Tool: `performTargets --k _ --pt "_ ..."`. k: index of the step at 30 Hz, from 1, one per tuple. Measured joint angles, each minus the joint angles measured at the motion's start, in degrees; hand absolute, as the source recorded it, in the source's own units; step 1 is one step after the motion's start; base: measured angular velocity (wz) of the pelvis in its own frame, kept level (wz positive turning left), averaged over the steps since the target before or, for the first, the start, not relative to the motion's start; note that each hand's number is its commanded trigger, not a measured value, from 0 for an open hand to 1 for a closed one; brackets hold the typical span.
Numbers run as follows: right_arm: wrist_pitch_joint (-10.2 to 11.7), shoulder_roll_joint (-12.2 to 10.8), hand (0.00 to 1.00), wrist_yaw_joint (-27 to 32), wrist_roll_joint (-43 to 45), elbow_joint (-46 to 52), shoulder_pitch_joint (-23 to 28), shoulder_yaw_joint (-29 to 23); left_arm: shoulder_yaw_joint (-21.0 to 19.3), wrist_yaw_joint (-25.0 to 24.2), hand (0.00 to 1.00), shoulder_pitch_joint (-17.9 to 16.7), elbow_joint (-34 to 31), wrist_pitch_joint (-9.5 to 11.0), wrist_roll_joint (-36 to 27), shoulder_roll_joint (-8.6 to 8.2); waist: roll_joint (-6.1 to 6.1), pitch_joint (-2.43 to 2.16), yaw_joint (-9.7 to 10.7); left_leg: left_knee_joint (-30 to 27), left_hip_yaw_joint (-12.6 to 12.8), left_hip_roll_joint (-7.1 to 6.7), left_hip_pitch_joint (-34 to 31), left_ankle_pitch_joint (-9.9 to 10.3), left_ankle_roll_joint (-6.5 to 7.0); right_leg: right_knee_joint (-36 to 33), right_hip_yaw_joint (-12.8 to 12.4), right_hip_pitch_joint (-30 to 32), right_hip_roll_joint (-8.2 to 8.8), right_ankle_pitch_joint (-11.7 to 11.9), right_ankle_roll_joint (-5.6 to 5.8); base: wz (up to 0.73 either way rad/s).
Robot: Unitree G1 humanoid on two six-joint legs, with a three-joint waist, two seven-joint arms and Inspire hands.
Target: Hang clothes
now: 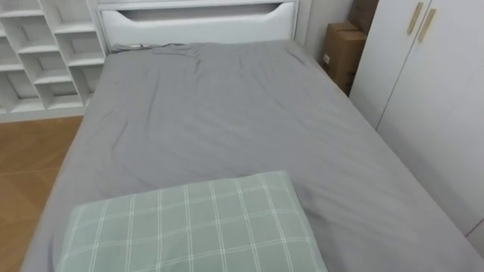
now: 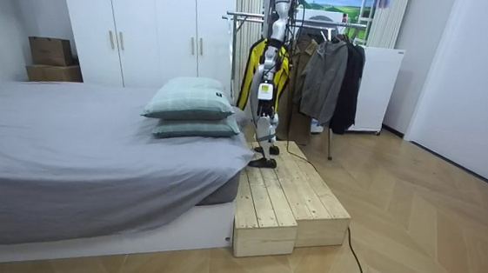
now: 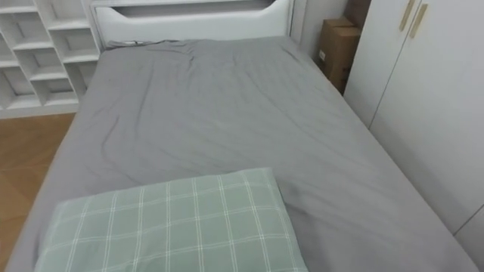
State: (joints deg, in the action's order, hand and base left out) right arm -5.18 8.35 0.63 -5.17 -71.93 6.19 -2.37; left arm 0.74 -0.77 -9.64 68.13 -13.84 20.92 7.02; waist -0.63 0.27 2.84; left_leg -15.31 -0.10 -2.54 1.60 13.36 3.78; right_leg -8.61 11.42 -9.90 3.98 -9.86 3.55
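I stand on a low wooden platform (image 2: 287,201) at the pillow end of the bed and look down along the grey sheet (image 1: 219,113). Behind me is a clothes rack (image 2: 243,16). On it hang a grey jacket (image 2: 323,73), a dark garment (image 2: 350,79) and a yellow-and-black garment (image 2: 253,67). My left hand (image 2: 265,92) hangs at my side, too small to read. No loose garment lies on the bed in front of me.
A green checked pillow (image 1: 197,227) lies just below me, stacked on a second one (image 2: 194,128). White wardrobes (image 1: 431,83) and cardboard boxes (image 1: 342,49) flank the bed's right side, white shelves (image 1: 45,53) its far left. A white headboard (image 1: 197,21) closes the far end.
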Motion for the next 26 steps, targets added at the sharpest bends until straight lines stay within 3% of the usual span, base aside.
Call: performTargets --k 26 --pt "-0.7 0.3 0.0 -0.1 0.5 0.9 0.0 1.1 0.0 0.2 0.0 -0.2 -1.8 0.0 0.0 -0.6 0.22 -0.09 -0.1 0.0 -0.2 0.02 0.0 0.0 -0.11 0.0 -0.2 0.0 -0.1 0.0 -0.01 0.0"
